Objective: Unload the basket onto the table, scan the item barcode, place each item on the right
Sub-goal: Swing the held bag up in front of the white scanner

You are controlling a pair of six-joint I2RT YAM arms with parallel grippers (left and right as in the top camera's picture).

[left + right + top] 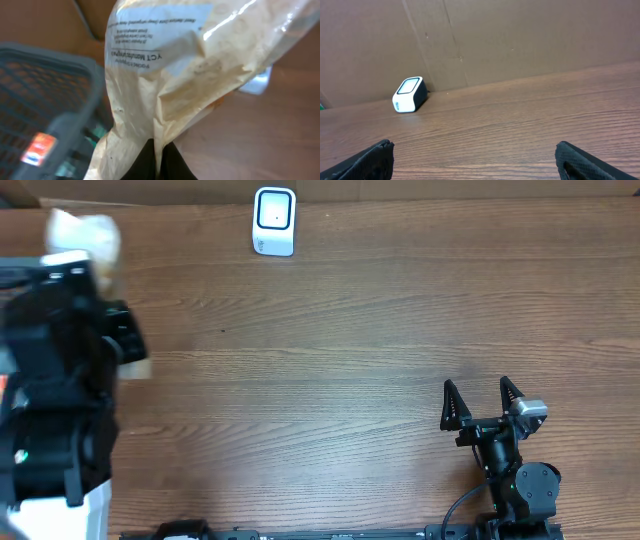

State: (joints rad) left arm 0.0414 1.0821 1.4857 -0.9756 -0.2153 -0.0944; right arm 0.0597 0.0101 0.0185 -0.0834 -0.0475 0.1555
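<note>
The item is a crinkled cream plastic bag [180,75] with a pale blue printed label [150,35]; no barcode can be made out. My left gripper [159,160] is shut on the bag's lower fold, with a thin pinch of film between the black fingers. From overhead the bag [82,235] shows at the far left, above my left arm. The white barcode scanner [274,221] stands at the table's back edge, also seen in the right wrist view [410,94]. At the front right my right gripper [482,402] is open and holds nothing [475,149].
A dark grey mesh basket [45,100] with packaged goods inside sits just left of the bag. A brown cardboard wall [520,40] runs along the back of the wooden table [350,350].
</note>
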